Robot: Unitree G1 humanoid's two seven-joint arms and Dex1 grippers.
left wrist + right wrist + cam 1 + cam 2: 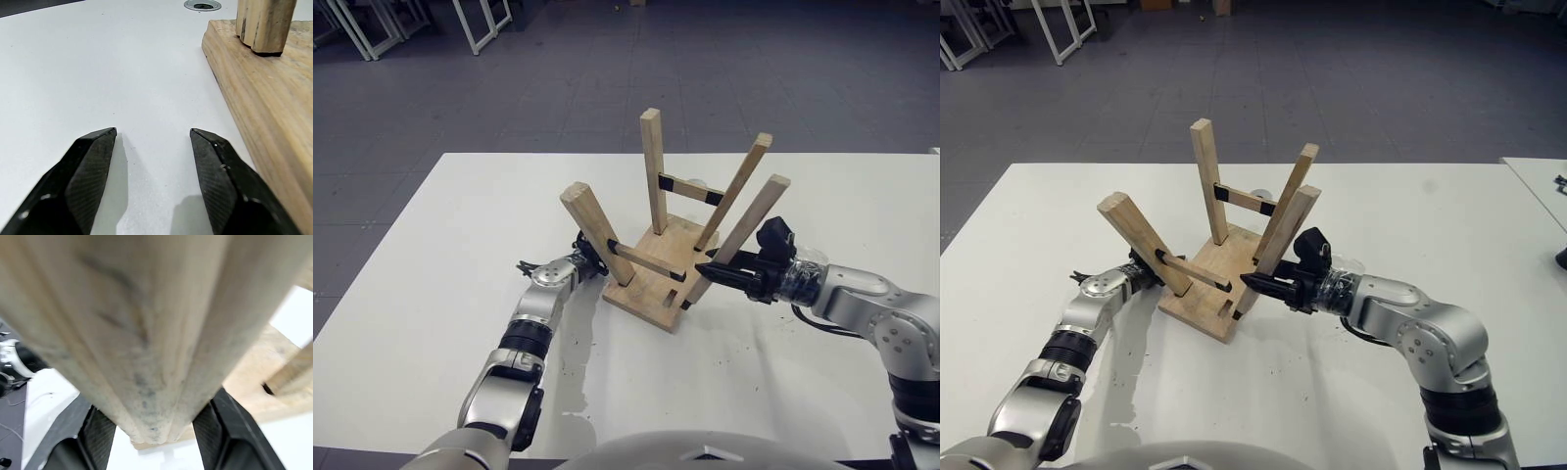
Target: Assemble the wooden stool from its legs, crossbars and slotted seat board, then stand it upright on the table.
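Stool (651, 284) rests seat-down, legs (653, 166) pointing up, right claw (702, 267) gripping one leg (754, 217).

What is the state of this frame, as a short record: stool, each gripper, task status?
stool: upside down, seat board flat on table, four legs up, far crossbar fitted, near one joined only at its left end
left gripper: open, by the seat board's edge, holding nothing
right gripper: shut on near right leg, close to its base
status: not yet assembled, not yet stood upright
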